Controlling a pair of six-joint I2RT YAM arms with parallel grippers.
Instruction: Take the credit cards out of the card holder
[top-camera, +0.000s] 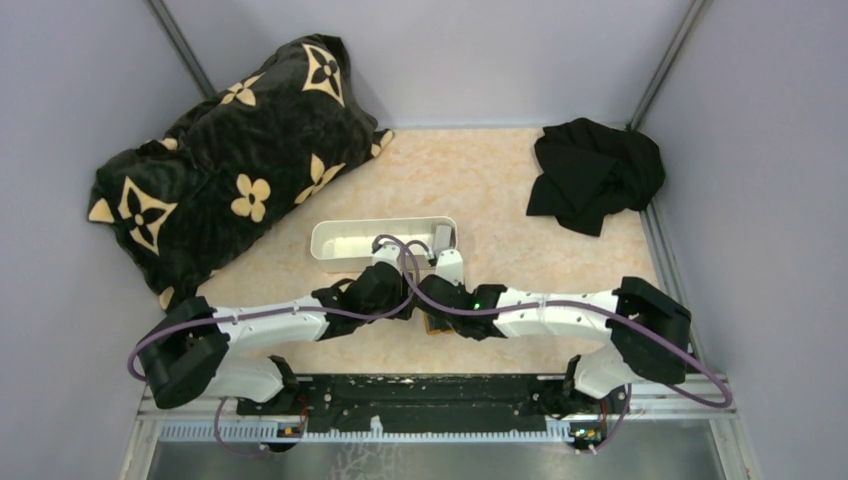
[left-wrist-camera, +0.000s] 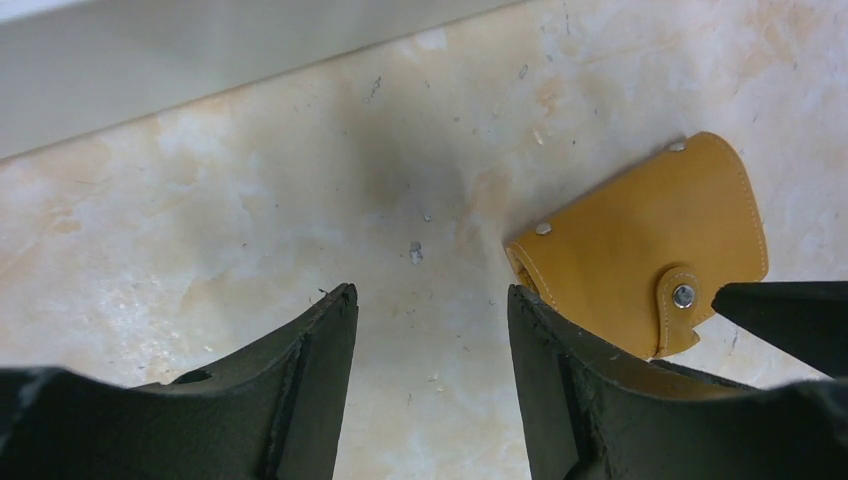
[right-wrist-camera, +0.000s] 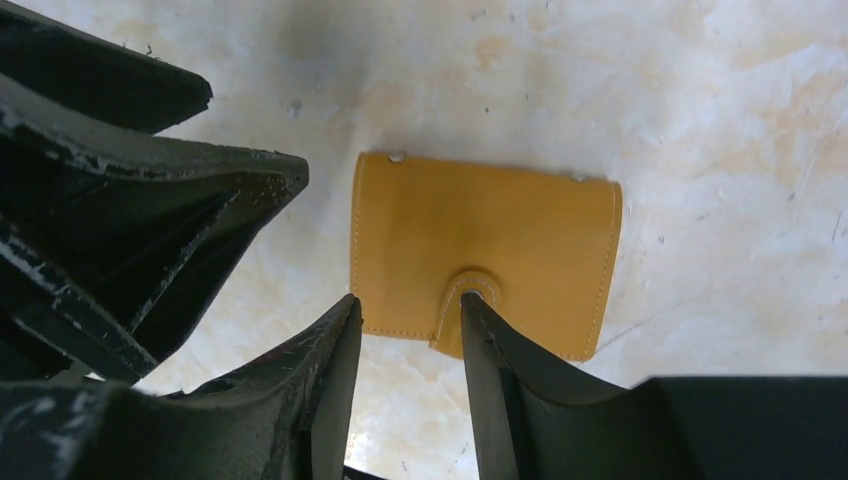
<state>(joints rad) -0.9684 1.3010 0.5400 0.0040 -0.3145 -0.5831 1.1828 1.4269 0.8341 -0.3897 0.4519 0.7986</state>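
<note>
The card holder (right-wrist-camera: 485, 240), an orange-tan wallet, lies flat on the marbled table, folded shut with its snap strap fastened. It also shows in the left wrist view (left-wrist-camera: 650, 260), to the right of my left gripper. My right gripper (right-wrist-camera: 410, 302) is open just above the wallet's near edge, with its right fingertip (right-wrist-camera: 472, 303) at the snap button. My left gripper (left-wrist-camera: 428, 300) is open and empty over bare table, with its right finger (left-wrist-camera: 520, 310) beside the wallet's left corner. No credit cards show; the wallet is closed. In the top view both wrists meet mid-table and hide the wallet.
A long white tray (top-camera: 385, 240) stands just behind the grippers, and its wall shows in the left wrist view (left-wrist-camera: 200, 70). A black cushion with beige flowers (top-camera: 220, 170) lies at the back left. A black cloth (top-camera: 595, 175) lies at the back right.
</note>
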